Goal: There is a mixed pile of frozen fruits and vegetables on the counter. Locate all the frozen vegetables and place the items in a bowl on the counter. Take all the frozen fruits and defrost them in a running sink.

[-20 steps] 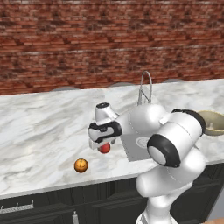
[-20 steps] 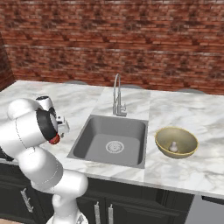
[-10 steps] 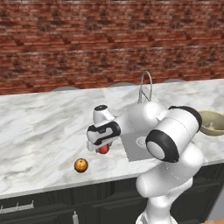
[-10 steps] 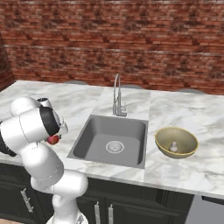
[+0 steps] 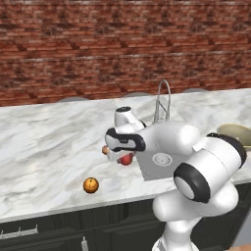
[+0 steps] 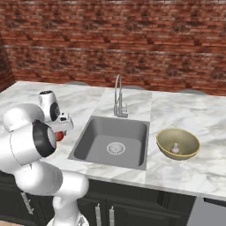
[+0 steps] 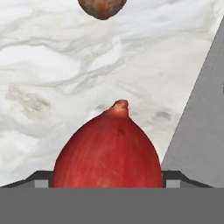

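Hand view has the tool [image 7: 107,186] clamped on the glossy red onion [image 7: 107,151], just above the marble surface [image 7: 52,74] beside the sink [image 7: 199,131]. It looks hard and slippery; hold across its widest middle.

A kitchen, seemingly domestic: marble counter [image 6: 185,172], steel sink [image 6: 99,139], chrome faucet [image 6: 118,95], brick wall [image 6: 132,39].

Even, bright rendered light, soft faint shadows, no glare, slightly coarse textures.
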